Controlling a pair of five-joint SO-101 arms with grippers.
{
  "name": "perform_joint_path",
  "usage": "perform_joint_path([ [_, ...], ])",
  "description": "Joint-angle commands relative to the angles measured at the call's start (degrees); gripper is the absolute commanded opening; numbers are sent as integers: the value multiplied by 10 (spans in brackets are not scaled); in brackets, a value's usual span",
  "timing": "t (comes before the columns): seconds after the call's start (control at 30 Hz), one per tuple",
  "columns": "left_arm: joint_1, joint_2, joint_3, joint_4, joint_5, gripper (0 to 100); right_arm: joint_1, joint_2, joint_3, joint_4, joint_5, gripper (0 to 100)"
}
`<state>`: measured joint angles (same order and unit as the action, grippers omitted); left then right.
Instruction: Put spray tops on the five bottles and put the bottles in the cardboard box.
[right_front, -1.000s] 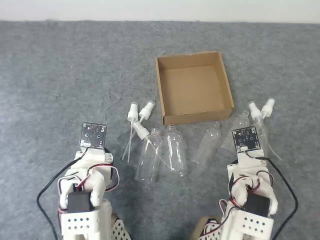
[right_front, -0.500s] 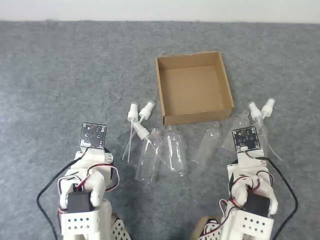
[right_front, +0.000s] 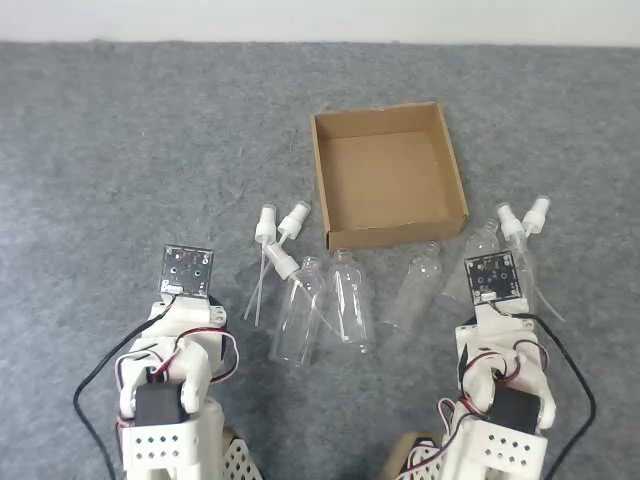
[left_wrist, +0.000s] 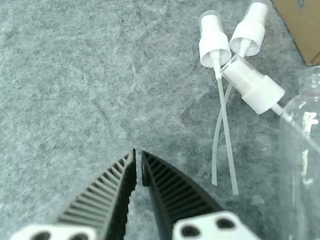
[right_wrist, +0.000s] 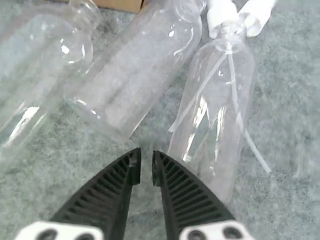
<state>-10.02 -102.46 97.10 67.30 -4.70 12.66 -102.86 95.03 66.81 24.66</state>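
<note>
Lying flat on the grey mat (right_front: 120, 130), the five bottles (right_front: 350, 300) are all outside the cardboard box (right_front: 388, 175), which stands open-topped, approx. centre, beyond both arms. No bottle in it, none capped.

Left pair (right_front: 298, 312): side by side, touching, necks toward the box's near-left corner. Third bottle (right_front: 415, 285): alone, neck near the box's near wall. Right pair (right_front: 482, 243): off the box's near-right corner, partly hidden behind your right arm.

Three spray tops (left_wrist: 215, 42) lie loose in a cluster just left of the left pair, tubes crossing. One of them has its tube running over the nearest bottle. Two spray tops (right_front: 523, 216) lie at the necks of the right pair. Their tubes appear to rest on top of one bottle, not inside it; view unclear.

Your left gripper (left_wrist: 138, 161): jaws together, tips nearly meeting, nothing held, over bare mat near the cluster. Your right gripper (right_wrist: 145, 157): jaws together, narrow gap, nothing held, just short of the right pair's bases.
</note>
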Motion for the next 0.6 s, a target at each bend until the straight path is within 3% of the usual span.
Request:
perform_joint_path([
  [0.0,3,4,-4,3,0,12,1,-4,-92,-12,-6,7],
  [0.2,3,5,-4,3,-1,12,4,-1,-222,-12,-6,100],
  [0.3,3,5,-4,3,-2,12,5,38,-284,-18,-6,95],
  [0.57,1,6,-4,4,-2,12,7,401,-503,-38,-16,99],
])
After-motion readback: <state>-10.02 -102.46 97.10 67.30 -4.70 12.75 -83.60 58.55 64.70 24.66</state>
